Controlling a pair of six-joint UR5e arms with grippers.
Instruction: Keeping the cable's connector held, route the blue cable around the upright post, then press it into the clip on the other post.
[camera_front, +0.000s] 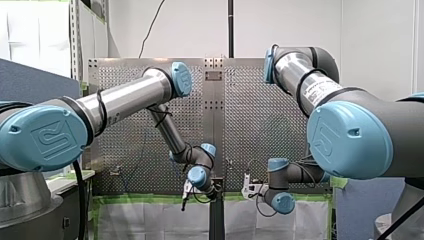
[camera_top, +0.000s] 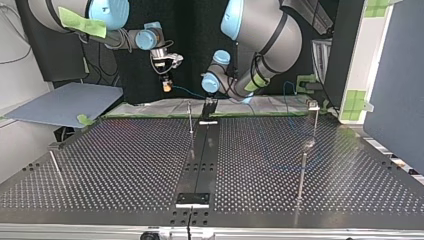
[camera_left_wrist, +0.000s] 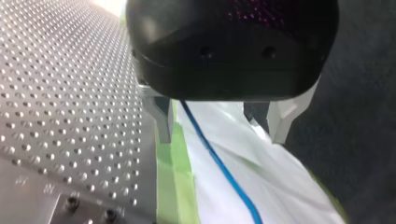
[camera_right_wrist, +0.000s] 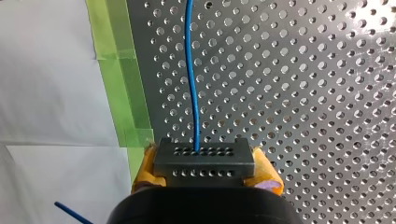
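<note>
1. In the front view my left claw (camera_left_wrist: 222, 139) is only a small dark shape at the counter's edge. My left wrist view shows it properly: two blunt metal fingers (camera_left_wrist: 163, 122) spread wide, with the blue cable (camera_left_wrist: 232, 181) passing between them and touching neither.
2. That same view shows the cable lying over a crinkled white sheet (camera_left_wrist: 271, 186) beside a strip of green tape (camera_left_wrist: 173, 182), just off the counter (camera_left_wrist: 65, 93).
3. My right claw (camera_right_wrist: 204, 164) sits to the right of the left one in the front view, too small there to read. My right wrist view shows its yellow pads (camera_right_wrist: 265, 169) pinching the connector (camera_right_wrist: 204, 157) from both sides. The cable leaves one hole and runs straight out over the counter.
4. Only the top view shows the posts: a thin post (camera_top: 190, 119) by the centre strip (camera_top: 202, 155), then a capped post (camera_top: 315, 122) and a near post (camera_top: 301, 175) at its right. The cable there is too faint to follow among them.
5. The counter is grey metal, evenly drilled with round holes. The connector is a flat black block with two rows of small holes. The cable is thin, smooth and round, and the posts are slim shiny rods.
</note>
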